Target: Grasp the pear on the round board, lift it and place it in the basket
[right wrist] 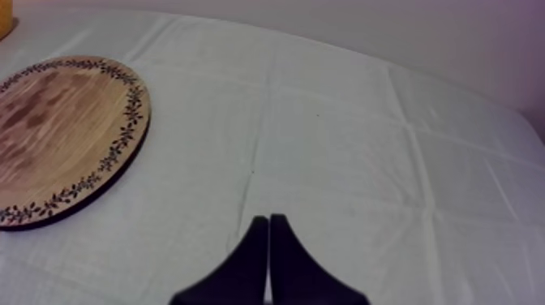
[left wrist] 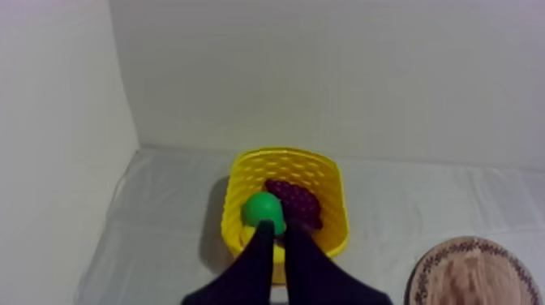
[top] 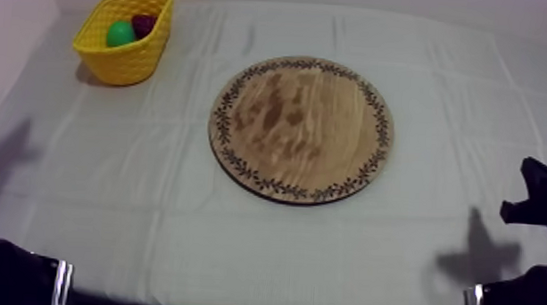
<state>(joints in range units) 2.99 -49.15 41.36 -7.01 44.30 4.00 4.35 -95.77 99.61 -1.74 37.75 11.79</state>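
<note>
Two wedges: left tool [left wrist: 278,233] and right tool [right wrist: 268,221] narrow, empty; pear [left wrist: 263,211] (green) sits in yellow basket [left wrist: 326,172] beside grapes [left wrist: 297,201].

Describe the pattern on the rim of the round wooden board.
A dark ring of small leafy sprigs on the round wooden board, clearest in the top view.

Left gripper [left wrist: 280,234]: black fingers lie together as a narrow wedge with nothing between them, tips high above the table, away from the yellow basket [left wrist: 284,156]. The basket stands on the grey-white cloth [left wrist: 162,227] close to the pale wall [left wrist: 324,73] and holds a green pear [left wrist: 263,211], with a dark purple bunch of grapes [left wrist: 296,201] touching it. The round wooden board [left wrist: 474,272] with its patterned rim lies beside the basket, apart from it.
</note>
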